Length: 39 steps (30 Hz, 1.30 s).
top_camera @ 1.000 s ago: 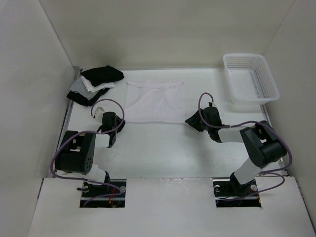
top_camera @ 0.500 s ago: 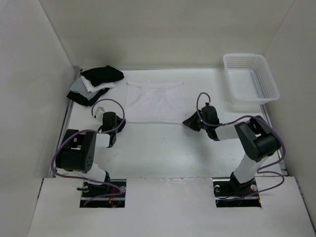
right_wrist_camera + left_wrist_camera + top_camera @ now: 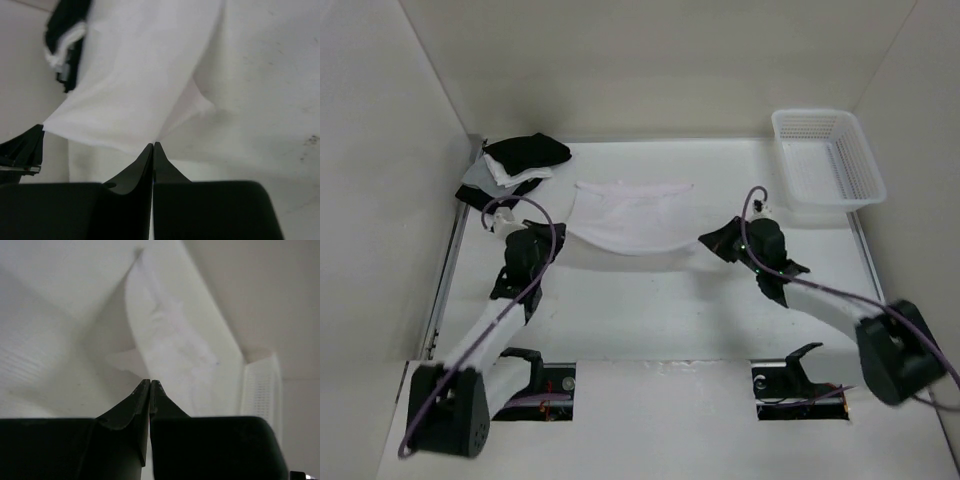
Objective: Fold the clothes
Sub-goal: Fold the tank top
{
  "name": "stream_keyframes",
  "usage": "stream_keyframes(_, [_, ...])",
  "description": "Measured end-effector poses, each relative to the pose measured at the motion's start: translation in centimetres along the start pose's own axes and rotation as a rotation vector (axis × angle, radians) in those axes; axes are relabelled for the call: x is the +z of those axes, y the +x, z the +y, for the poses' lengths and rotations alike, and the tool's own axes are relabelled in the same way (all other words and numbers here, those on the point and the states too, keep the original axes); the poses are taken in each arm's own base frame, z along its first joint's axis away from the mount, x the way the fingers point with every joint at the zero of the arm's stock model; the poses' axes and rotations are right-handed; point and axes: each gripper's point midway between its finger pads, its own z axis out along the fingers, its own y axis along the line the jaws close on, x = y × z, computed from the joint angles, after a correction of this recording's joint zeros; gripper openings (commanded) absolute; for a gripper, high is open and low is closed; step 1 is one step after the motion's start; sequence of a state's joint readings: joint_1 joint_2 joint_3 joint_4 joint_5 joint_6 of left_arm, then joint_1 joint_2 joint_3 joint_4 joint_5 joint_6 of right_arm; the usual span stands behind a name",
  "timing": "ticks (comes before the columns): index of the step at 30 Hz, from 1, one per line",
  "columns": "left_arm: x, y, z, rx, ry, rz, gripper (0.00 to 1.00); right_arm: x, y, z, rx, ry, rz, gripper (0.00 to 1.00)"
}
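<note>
The clothes, a white T-shirt [image 3: 632, 213], lie in the middle of the table with the near hem raised and sagging between the two grippers. My left gripper [image 3: 554, 233] is shut on the hem's left corner, and my right gripper [image 3: 709, 241] is shut on its right corner. The left wrist view has the fingers pressed together at the left gripper [image 3: 150, 382], with the T-shirt [image 3: 170, 340] running away from the tips. Seen from the right wrist, the T-shirt [image 3: 145, 75] fans out from the closed tips of the right gripper [image 3: 153, 145].
A pile of black, grey and white garments [image 3: 513, 170] lies at the back left, close to the shirt's left side. A white plastic basket [image 3: 826, 168] stands at the back right. White walls close in the table on three sides.
The right gripper has closed on the hem's right corner. Both arms have stretched forward and risen, lifting the near hem off the table so that it sags between them.
</note>
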State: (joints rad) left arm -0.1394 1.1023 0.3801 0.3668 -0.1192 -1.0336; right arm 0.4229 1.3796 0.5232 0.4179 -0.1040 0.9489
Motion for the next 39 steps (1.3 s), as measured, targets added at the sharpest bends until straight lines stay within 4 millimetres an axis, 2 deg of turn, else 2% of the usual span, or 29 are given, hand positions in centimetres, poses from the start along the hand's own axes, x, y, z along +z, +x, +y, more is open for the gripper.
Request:
stream_keyframes(3, [-4.9, -3.3, -5.6, 0.009, 0.175, -0.090, 0.00, -5.8, -2.1, 6.7, -0.085, -0.165, -0.108, 0.03])
stream_keyframes(5, [-8.8, -5.3, -9.5, 0.017, 0.290, -0.144, 0.00, -10.8, -3.4, 11.3, -0.138, -0.281, -0.187, 0.03])
stream_keyframes(7, [-12.5, -7.1, -12.6, 0.021, 0.383, -0.189, 0.00, -15.3, -4.3, 14.6, -0.173, -0.361, -0.243, 0.03])
stream_keyframes(9, [-16.0, -8.6, -15.2, 0.019, 0.464, -0.224, 0.00, -19.3, -5.2, 17.2, -0.196, -0.417, -0.284, 0.03])
stream_keyframes(11, [-18.2, -9.6, -16.8, 0.016, 0.510, -0.241, 0.00, -22.2, -6.1, 18.9, -0.212, -0.447, -0.315, 0.04])
stream_keyframes(13, [-19.1, -9.9, -17.5, 0.019, 0.523, -0.243, 0.00, -23.4, -6.6, 19.5, -0.230, -0.444, -0.334, 0.04])
stream_keyframes(14, [-19.0, -9.8, -17.4, 0.023, 0.515, -0.238, 0.00, -23.4, -6.7, 19.4, -0.241, -0.428, -0.338, 0.04])
stream_keyframes(17, [-17.2, -8.8, -16.3, 0.050, 0.447, -0.209, 0.01, -20.9, -6.9, 17.7, -0.279, -0.326, -0.335, 0.04])
stream_keyframes(20, [-13.7, -7.6, -14.7, 0.085, 0.347, -0.178, 0.01, -16.0, -7.2, 14.4, -0.302, -0.183, -0.305, 0.04])
stream_keyframes(24, [-6.5, -5.5, -10.4, 0.132, 0.154, -0.125, 0.01, -7.8, -7.8, 8.6, -0.278, -0.009, -0.208, 0.04])
stream_keyframes(27, [-0.3, -3.9, -6.5, 0.154, 0.005, -0.073, 0.01, -1.9, -8.1, 4.5, -0.233, 0.090, -0.114, 0.03])
stream_keyframes(29, [3.6, -2.6, -4.0, 0.167, -0.091, -0.027, 0.01, 1.7, -8.7, 2.6, -0.199, 0.131, -0.063, 0.03])
stream_keyframes(31, [6.7, -2.0, -2.9, 0.170, -0.140, 0.007, 0.01, 4.8, -10.1, 1.9, -0.170, 0.140, -0.041, 0.03])
stream_keyframes(33, [9.2, -2.1, -3.6, 0.162, -0.132, 0.020, 0.01, 6.6, -11.8, 2.0, -0.155, 0.125, -0.048, 0.03])
stream_keyframes(35, [10.0, -2.7, -4.9, 0.149, -0.091, 0.009, 0.01, 6.7, -12.8, 2.3, -0.149, 0.106, -0.065, 0.03])
stream_keyframes(37, [9.6, -3.3, -6.2, 0.140, -0.043, -0.011, 0.02, 6.0, -13.3, 2.8, -0.150, 0.083, -0.087, 0.03])
stream_keyframes(39, [8.4, -3.6, -6.8, 0.126, 0.007, -0.034, 0.02, 4.7, -12.7, 3.1, -0.152, 0.055, -0.102, 0.04])
